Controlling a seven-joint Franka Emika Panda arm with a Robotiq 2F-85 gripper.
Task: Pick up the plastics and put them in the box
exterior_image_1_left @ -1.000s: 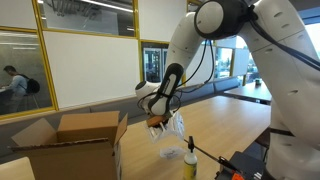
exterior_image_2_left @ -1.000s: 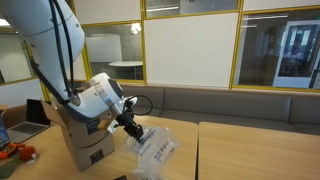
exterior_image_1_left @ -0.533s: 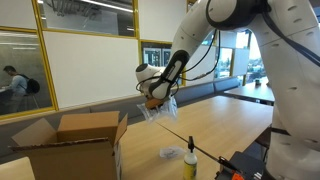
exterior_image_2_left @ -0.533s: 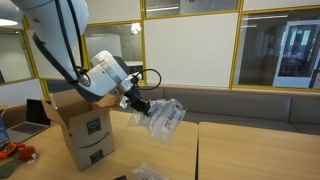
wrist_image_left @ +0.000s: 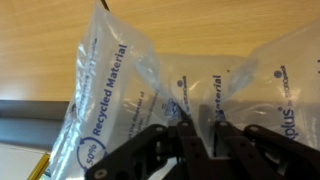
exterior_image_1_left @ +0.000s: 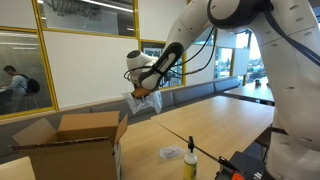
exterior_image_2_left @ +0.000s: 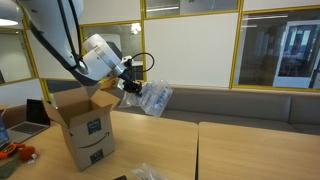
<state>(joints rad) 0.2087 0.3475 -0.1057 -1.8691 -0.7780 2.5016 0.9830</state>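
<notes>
The gripper (wrist_image_left: 198,128) is clenched on the plastics (wrist_image_left: 108,95), clear air-pillow film printed "Recycled Material" that fills the wrist view. In both exterior views the plastics (exterior_image_1_left: 141,104) (exterior_image_2_left: 155,97) hang in mid-air at upper centre, above and right of the open cardboard box (exterior_image_1_left: 75,148) (exterior_image_2_left: 88,135) at lower left. A loose film piece (exterior_image_1_left: 172,154) lies on the wooden table (exterior_image_1_left: 230,118) at bottom centre.

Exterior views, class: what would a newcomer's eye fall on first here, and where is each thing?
The gripper draws the eye first: it is shut on crinkly clear plastics that dangle in mid-air, higher than the open cardboard box and to one side of it. In the wrist view the film reads "Recycled Material". More plastic film lies on the wooden table near the box.
</notes>
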